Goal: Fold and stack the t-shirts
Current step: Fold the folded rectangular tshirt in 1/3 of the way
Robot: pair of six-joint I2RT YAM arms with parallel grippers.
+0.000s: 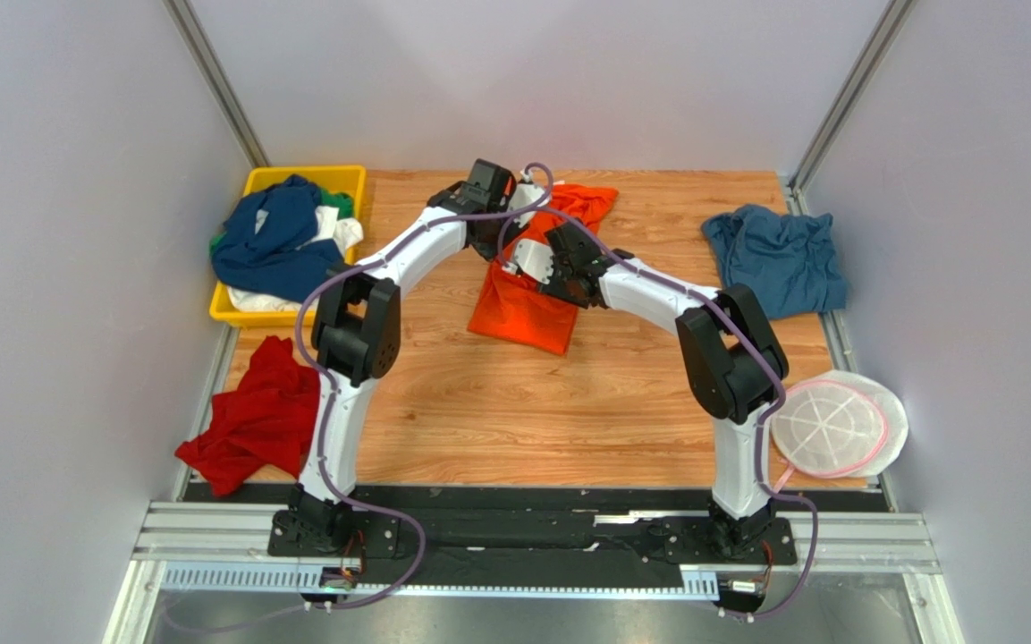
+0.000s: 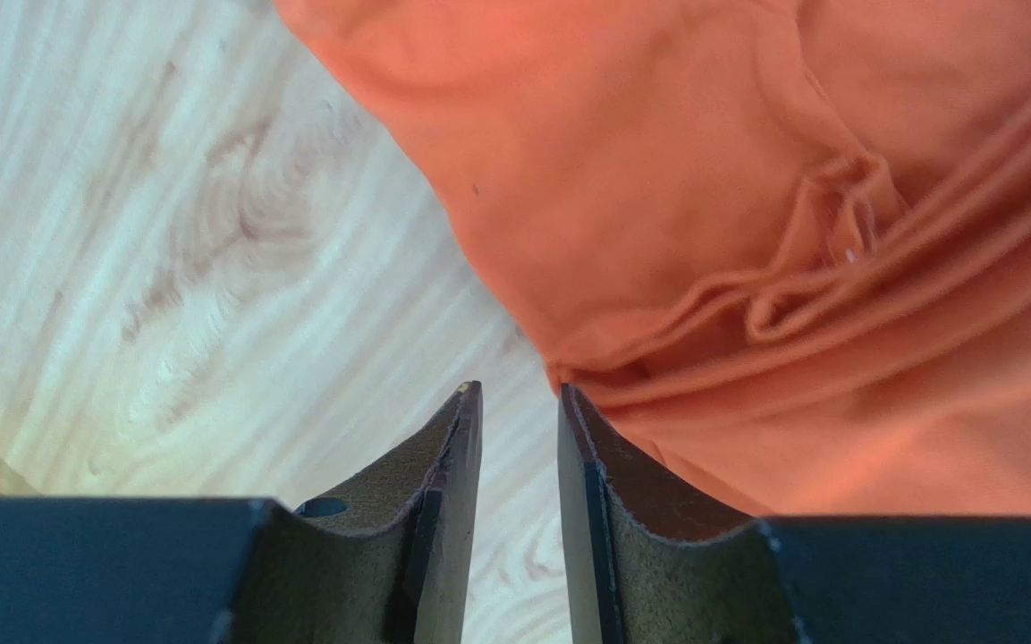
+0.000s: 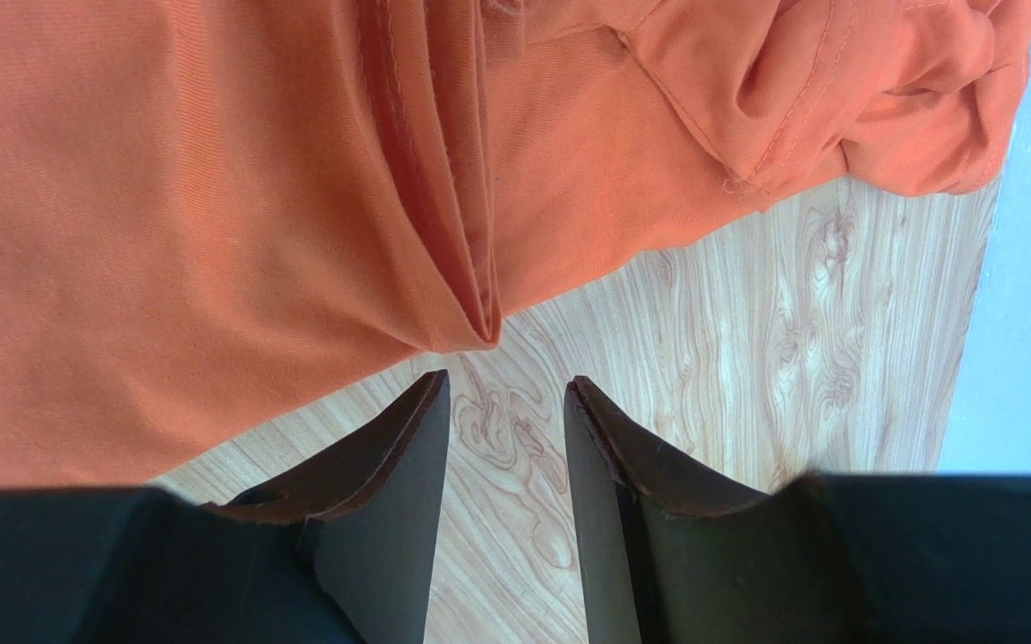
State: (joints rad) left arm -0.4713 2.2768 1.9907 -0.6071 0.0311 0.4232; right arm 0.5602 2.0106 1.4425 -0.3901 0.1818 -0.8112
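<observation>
Grey walls all round, wooden tabletop [image 1: 507, 416] in the middle. Two white-and-black arms reaching in from the near edge, meeting over the far middle.

Orange t-shirt [image 1: 523, 311] lying there, bunched and creased, not flat, partly hidden under both arms. Dusty blue t-shirt [image 1: 776, 258] in a crumpled heap at the far right, well apart from the orange one. Red t-shirt [image 1: 259, 419] in another heap at the near left edge. Yellow tray [image 1: 346, 176] in the far left corner, holding a navy t-shirt [image 1: 272, 239] on top of some white and green cloth. Round white-and-pink disc [image 1: 836, 427] at the near right edge.

Left pincer [image 2: 518, 396] low over bare wood, just beside the orange edge, fingers a little apart, holding nothing. Right pincer [image 3: 504, 383] much the same: fingers a little apart, bare wood showing between them, a folded orange hem just in front of the tips, not gripped.

Step in hand, by the look of it: getting hold of the orange t-shirt to spread it flat, the first part of folding. No neat stack anywhere, so probably very early in the job.

Next move likely calls for sliding each pincer forward onto an orange edge, closing on cloth only, then pulling the two sides apart to smooth it out. Best done low and slow, to slip the fingers under the hem without scraping the wood.
</observation>
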